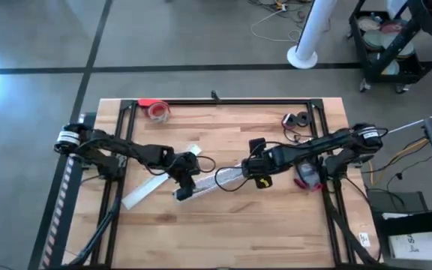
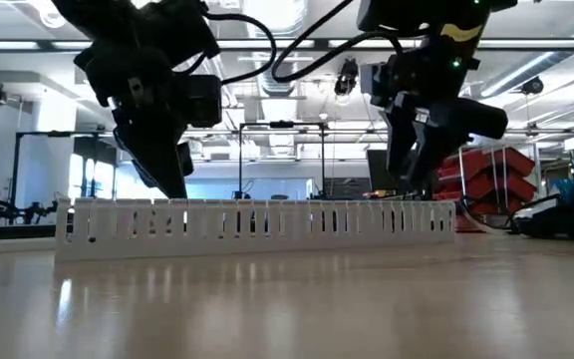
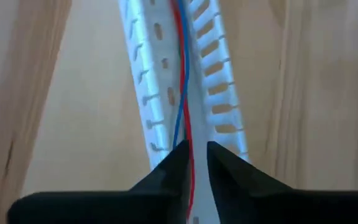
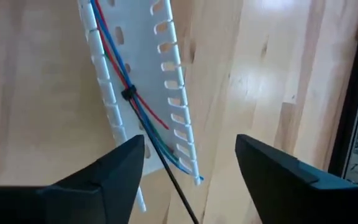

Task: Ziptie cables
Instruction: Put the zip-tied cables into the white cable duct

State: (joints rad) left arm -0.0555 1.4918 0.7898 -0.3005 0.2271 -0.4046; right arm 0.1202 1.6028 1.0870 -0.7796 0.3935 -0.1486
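From above, a white slotted plastic tray (image 1: 201, 185) lies slantwise on my wooden bench (image 1: 223, 232), with my left claw (image 1: 184, 180) at one end and my right claw (image 1: 252, 171) at the other.

Level with the bench, the tray (image 2: 257, 221) shows a comb-like wall.

Through my left wrist, the cables (image 3: 182, 74), thin red and blue wires, run along inside the tray, my left claw (image 3: 194, 171) slightly open above them.

Through my right wrist, a black ziptie (image 4: 129, 94) binds the cables; my right claw (image 4: 190, 155) is spread wide above them
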